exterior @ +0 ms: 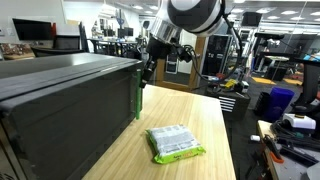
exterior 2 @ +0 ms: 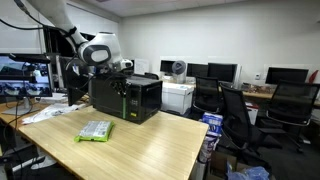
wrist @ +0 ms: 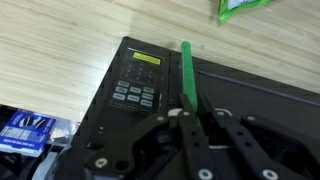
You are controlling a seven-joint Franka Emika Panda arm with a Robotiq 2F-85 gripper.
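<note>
A black microwave (exterior: 70,100) stands on the wooden table (exterior: 200,110); it also shows in an exterior view from across the room (exterior 2: 130,98). Its green door handle (wrist: 186,70) runs beside the keypad (wrist: 135,93). My gripper (wrist: 196,115) reaches down over the microwave's top front edge, and its two black fingers are closed on either side of the green handle. In both exterior views the gripper (exterior: 148,68) (exterior 2: 122,72) sits at the upper end of the handle (exterior: 138,100). A green and white packet (exterior: 174,143) lies flat on the table in front of the door.
The packet (exterior 2: 96,131) lies within the door's swing side. The table's edge (exterior: 228,140) drops off to the floor. A white storage box (exterior 2: 178,95), office chairs (exterior 2: 232,110) and desks with monitors stand behind. A blue bin (exterior: 280,100) sits off the table.
</note>
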